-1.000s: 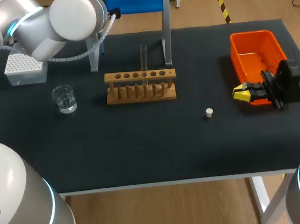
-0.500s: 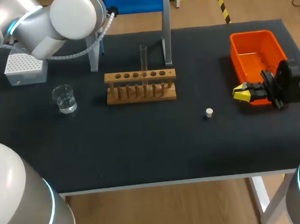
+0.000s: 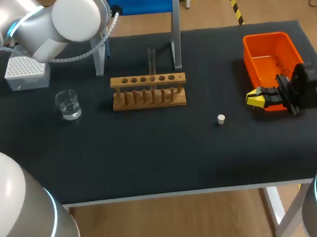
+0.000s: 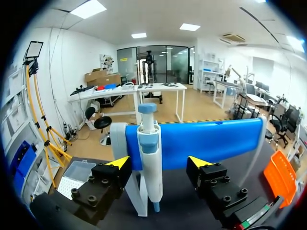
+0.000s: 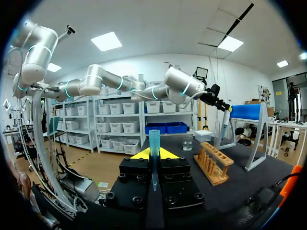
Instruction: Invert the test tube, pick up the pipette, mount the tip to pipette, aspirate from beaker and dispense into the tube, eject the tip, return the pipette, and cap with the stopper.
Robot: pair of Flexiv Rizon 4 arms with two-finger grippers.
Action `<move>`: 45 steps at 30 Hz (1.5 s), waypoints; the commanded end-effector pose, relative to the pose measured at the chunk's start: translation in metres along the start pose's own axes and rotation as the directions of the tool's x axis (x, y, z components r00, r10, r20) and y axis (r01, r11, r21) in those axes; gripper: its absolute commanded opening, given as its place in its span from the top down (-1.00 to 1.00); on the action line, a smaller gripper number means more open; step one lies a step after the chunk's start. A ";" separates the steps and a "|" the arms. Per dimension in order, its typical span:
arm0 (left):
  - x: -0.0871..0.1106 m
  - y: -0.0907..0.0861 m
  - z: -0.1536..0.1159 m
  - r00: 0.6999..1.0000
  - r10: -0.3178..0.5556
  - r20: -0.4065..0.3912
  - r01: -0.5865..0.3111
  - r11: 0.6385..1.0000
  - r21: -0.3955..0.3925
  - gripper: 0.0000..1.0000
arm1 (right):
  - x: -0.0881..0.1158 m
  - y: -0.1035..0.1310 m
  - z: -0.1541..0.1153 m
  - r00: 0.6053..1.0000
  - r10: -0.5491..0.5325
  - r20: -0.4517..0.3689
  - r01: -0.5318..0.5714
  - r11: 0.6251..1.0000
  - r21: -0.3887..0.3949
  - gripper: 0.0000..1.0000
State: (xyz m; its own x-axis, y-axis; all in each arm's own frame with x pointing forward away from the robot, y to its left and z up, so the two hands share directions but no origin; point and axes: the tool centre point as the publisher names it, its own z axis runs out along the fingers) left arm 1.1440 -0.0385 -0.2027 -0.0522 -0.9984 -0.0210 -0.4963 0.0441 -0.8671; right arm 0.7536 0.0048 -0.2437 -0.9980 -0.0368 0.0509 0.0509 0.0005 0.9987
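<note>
Tube (image 3: 151, 58) upright in rack (image 3: 148, 92). Pipette (image 4: 147, 153) on stand (image 4: 216, 139), ungrasped between wide-open left tool (image 4: 159, 162). Right tool (image 5: 153, 154) closed. Pickup onward not yet done.

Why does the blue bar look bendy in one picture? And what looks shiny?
Left wrist view: the fisheye lens bows the blue bar behind the pipette; in the head view it runs straight. Head view: light glints on the beaker and my left arm, on its white shell.

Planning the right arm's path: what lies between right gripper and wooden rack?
Head view: only the white stopper lies between right gripper and wooden rack, slightly toward the near edge.
</note>
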 end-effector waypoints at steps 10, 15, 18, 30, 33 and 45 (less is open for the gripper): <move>-0.004 -0.008 0.011 1.000 0.001 -0.004 -0.001 1.000 0.012 0.00 | 0.001 0.000 0.000 1.000 0.000 0.000 0.000 1.000 0.001 1.00; -0.005 -0.009 0.012 1.000 0.002 -0.004 -0.002 1.000 0.014 0.10 | 0.001 0.000 0.000 1.000 0.000 0.000 0.000 1.000 0.001 1.00; -0.005 -0.009 0.013 1.000 0.002 -0.003 -0.002 1.000 0.013 0.09 | 0.001 0.000 0.000 1.000 0.000 0.000 0.000 1.000 0.001 1.00; -0.005 -0.010 0.017 1.000 0.000 -0.002 0.000 1.000 0.014 0.08 | 0.001 0.000 0.000 1.000 0.000 0.000 0.000 1.000 0.001 1.00; -0.005 -0.009 0.018 1.000 -0.001 -0.002 0.001 1.000 0.012 0.07 | 0.001 0.000 0.000 1.000 0.000 0.000 0.000 1.000 0.001 1.00; -0.007 -0.007 0.021 1.000 -0.005 0.000 0.005 1.000 0.006 0.05 | 0.001 0.000 0.000 1.000 0.000 0.000 0.000 1.000 0.001 1.00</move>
State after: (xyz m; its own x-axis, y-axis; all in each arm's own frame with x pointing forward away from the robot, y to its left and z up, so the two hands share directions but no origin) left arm 1.1624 -0.0328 -0.2063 -0.0443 -0.9988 -0.0203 -0.4881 0.0393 -0.8719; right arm 0.7536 0.0048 -0.2437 -0.9980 -0.0368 0.0509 0.0509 0.0005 0.9987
